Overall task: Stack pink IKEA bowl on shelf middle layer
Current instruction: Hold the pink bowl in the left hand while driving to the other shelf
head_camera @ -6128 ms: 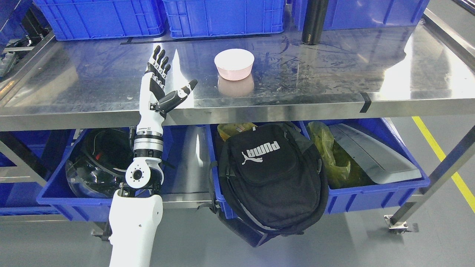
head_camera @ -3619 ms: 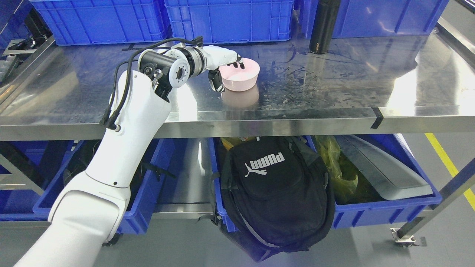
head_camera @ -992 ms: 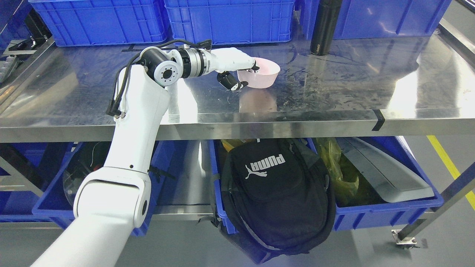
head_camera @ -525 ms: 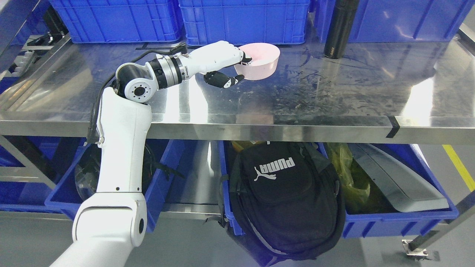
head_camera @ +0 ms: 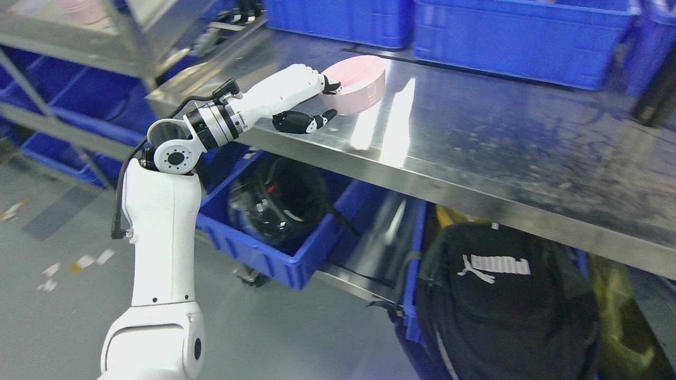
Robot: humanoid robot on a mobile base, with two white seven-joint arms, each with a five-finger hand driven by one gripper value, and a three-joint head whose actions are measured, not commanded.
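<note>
**Pink bowl gripped at its rim, clear of the steel top**

Pink bowl [head_camera: 357, 83] held at the 3 o'clock end of the left hand [head_camera: 296, 95], tilted, its opening turned up and toward the hand. Fingers [head_camera: 330, 84] hooked over the near rim and into the bowl, thumb [head_camera: 303, 122] stretched out underneath at about 6 o'clock of the rim; whether the thumb touches the wall cannot be told. Bowl raised above the near-left corner of the steel table [head_camera: 475, 137], not resting on it.

Scuffed, reflective steel across the table top, with blue crates [head_camera: 517, 37] lined along its far edge at 12 o'clock. Below, a blue bin [head_camera: 274, 253] with a dark helmet-like object inside, and a black backpack [head_camera: 501, 301] at 5 o'clock. Another steel shelf [head_camera: 68, 37] at 10 o'clock, something pale pink and blurred on its upper level. Grey floor below.

White left arm rising from the bottom edge at 7 o'clock, bent at the elbow, forearm angled up toward 2 o'clock.
</note>
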